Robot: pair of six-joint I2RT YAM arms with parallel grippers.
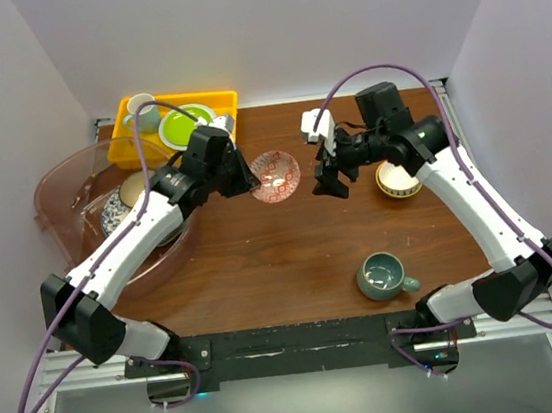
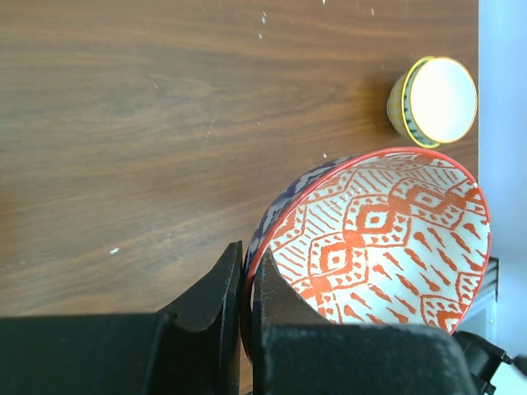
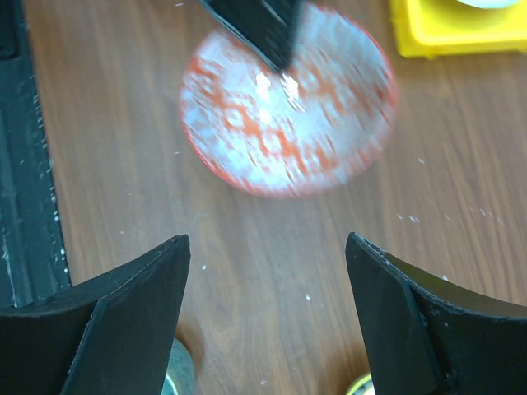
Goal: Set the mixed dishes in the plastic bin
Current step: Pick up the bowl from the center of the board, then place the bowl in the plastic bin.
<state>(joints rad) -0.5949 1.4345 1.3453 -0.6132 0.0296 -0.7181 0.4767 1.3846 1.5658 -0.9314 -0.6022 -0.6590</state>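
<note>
The red-and-white bowl (image 2: pixel 387 247) is small and round. Its inside is white with red diamond and zigzag bands, its rim is red, and its outside has a blue pattern. It is near the middle of the table (image 1: pixel 262 259), at 3 o'clock from the plastic bin (image 1: pixel 52 189). Being round, it has no long axis; its mouth faces up. The left gripper (image 2: pixel 247 271) has its jaws clamped on the rim at 9 o'clock. The right gripper (image 3: pixel 268 263), at the bowl's 3 o'clock, has its jaws wide apart and empty.
</note>
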